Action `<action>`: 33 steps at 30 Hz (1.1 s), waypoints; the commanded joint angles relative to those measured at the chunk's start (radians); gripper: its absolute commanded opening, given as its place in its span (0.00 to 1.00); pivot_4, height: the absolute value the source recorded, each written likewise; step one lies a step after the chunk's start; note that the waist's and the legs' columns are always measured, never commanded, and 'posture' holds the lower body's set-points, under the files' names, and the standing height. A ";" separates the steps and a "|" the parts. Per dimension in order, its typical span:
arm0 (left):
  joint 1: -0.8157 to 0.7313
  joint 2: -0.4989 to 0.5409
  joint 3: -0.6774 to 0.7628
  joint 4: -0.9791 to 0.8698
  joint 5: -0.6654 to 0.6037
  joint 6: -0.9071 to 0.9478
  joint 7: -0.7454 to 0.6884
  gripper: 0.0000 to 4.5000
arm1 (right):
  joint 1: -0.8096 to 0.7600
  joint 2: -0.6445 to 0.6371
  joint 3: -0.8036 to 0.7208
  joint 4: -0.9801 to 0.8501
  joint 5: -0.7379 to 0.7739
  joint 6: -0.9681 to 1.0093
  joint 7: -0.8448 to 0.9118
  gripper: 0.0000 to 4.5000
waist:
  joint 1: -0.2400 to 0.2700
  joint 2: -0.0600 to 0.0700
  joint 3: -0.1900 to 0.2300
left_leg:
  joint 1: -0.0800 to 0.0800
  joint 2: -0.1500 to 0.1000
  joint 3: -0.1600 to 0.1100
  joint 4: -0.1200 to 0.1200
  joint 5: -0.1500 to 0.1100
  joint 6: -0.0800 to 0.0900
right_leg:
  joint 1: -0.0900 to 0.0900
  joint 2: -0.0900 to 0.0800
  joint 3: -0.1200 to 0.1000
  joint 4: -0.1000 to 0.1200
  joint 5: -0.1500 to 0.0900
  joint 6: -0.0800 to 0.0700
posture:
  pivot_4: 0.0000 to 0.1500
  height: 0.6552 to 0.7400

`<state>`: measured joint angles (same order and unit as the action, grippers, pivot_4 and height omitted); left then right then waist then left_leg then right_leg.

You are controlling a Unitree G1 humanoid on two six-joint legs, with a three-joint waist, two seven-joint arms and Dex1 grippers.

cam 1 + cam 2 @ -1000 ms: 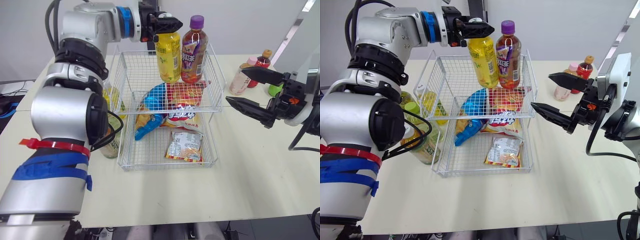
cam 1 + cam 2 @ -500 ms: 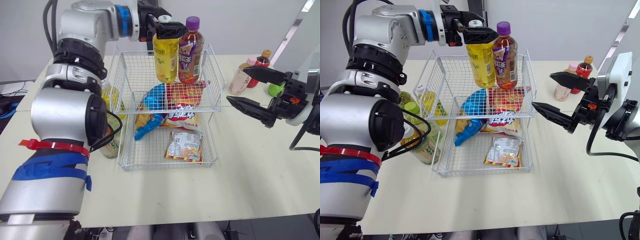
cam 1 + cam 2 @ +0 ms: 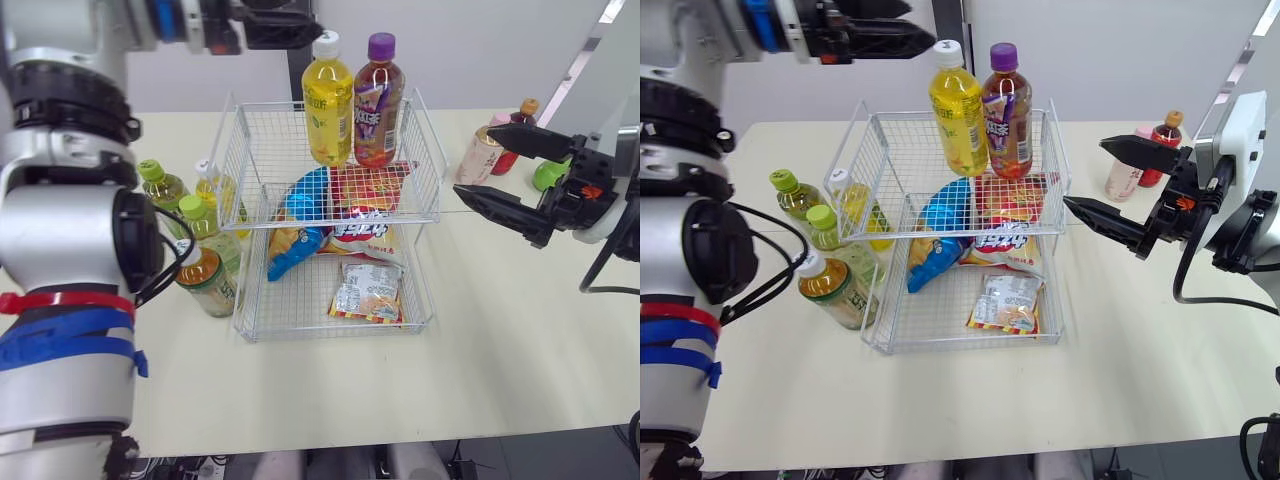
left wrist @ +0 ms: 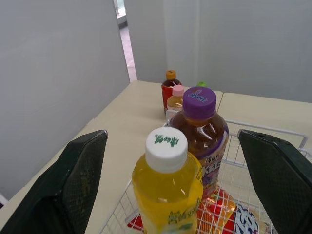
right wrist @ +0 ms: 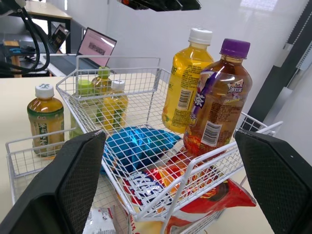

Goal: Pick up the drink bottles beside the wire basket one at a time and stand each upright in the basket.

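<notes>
Left gripper (image 3: 923, 25) (spread wide), yellow bottle (image 3: 958, 115) upright

Cut off by the top edge: upper finger of the left gripper (image 3: 920, 25). Half hidden behind the wire of the basket (image 3: 1055, 150): white-capped bottle (image 3: 852, 200). Behind the right gripper (image 3: 474, 158): lower part of the red bottle (image 3: 524, 120) and most of a green thing (image 3: 546, 178), impossible to name. On the lower shelf: blue bag (image 3: 940, 215).

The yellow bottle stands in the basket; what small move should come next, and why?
Probably swing the left gripper toward the white-capped amber tea bottle beside the white wire basket: its fingers are open, and the yellow drink bottle stands free.
</notes>
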<state>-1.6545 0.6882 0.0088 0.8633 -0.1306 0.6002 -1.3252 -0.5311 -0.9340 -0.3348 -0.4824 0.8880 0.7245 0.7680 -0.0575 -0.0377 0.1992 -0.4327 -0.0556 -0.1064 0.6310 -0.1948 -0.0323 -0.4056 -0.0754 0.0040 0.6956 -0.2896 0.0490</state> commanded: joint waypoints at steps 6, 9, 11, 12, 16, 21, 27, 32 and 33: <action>0.234 0.210 0.136 -0.377 -0.126 0.229 0.058 0.99 | -0.163 -0.043 0.108 0.112 -0.026 -0.033 0.175 1.00 | -0.005 0.000 0.000 | 0.001 0.001 -0.001 0.000 0.000 0.000 | -0.001 0.001 0.004 0.001 0.000 0.000 | 1.00 1.00; 0.332 0.277 0.205 -0.493 -0.193 0.318 0.077 0.99 | -0.220 -0.042 0.157 0.153 -0.042 -0.036 0.232 1.00 | -0.003 0.000 0.000 | 0.001 0.001 -0.001 0.000 0.000 0.000 | -0.001 0.002 0.005 0.001 0.000 0.000 | 1.00 1.00; 0.427 0.331 0.267 -0.573 -0.237 0.374 0.093 0.99 | -0.262 -0.037 0.201 0.181 -0.061 -0.031 0.269 1.00 | -0.003 0.000 0.000 | 0.001 0.001 0.000 0.000 0.000 0.000 | -0.001 0.002 0.006 0.001 0.000 0.000 | 1.00 1.00; 0.472 0.353 0.301 -0.602 -0.253 0.401 0.110 0.99 | -0.280 -0.031 0.220 0.192 -0.071 -0.031 0.282 1.00 | -0.003 0.000 0.000 | 0.001 0.001 -0.001 0.000 0.000 0.000 | -0.001 0.002 0.005 0.001 0.000 0.000 | 1.00 1.00; 0.674 0.417 0.455 -0.660 -0.293 0.407 0.167 0.99 | -0.345 0.007 0.285 0.232 -0.106 -0.029 0.315 1.00 | -0.001 0.001 0.000 | 0.002 0.002 0.000 0.000 0.000 0.000 | -0.001 0.002 0.007 0.001 0.000 0.000 | 1.00 1.00; 0.917 0.425 0.616 -0.682 -0.304 0.343 0.219 0.99 | -0.401 0.058 0.339 0.273 -0.151 -0.011 0.313 1.00 | 0.002 0.001 -0.001 | 0.003 0.002 0.001 0.000 0.000 0.000 | -0.001 0.002 0.008 0.001 0.000 -0.001 | 1.00 1.00; 1.207 0.347 0.751 -0.737 -0.317 0.232 0.284 0.99 | -0.427 0.114 0.348 0.271 -0.166 0.021 0.284 1.00 | 0.009 0.001 -0.001 | 0.003 0.003 0.001 0.000 0.000 0.000 | -0.002 0.002 0.009 0.001 0.001 -0.001 | 1.00 1.00; 1.311 0.257 0.813 -0.808 -0.348 0.184 0.386 0.99 | -0.423 0.145 0.339 0.253 -0.174 0.043 0.245 1.00 | 0.021 0.000 -0.001 | 0.003 0.003 0.001 0.000 0.000 0.000 | -0.002 0.001 0.009 0.001 0.001 -0.002 | 1.00 1.00; 1.328 0.247 0.816 -0.817 -0.351 0.174 0.400 0.99 | -0.421 0.146 0.337 0.248 -0.172 0.047 0.242 1.00 | 0.024 0.000 -0.001 | 0.003 0.003 0.001 0.000 0.000 0.000 | -0.002 0.001 0.009 0.001 0.002 -0.003 | 1.00 1.00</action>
<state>-0.3318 0.9280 0.7836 0.0958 -0.4632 0.8012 -0.9515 -0.9326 -0.7818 0.0321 -0.2005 0.7158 0.7697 1.0205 -0.0335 -0.0372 0.1983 -0.4297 -0.0525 -0.1051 0.6309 -0.1950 -0.0328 -0.4073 -0.0750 0.0126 0.6961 -0.2880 0.0464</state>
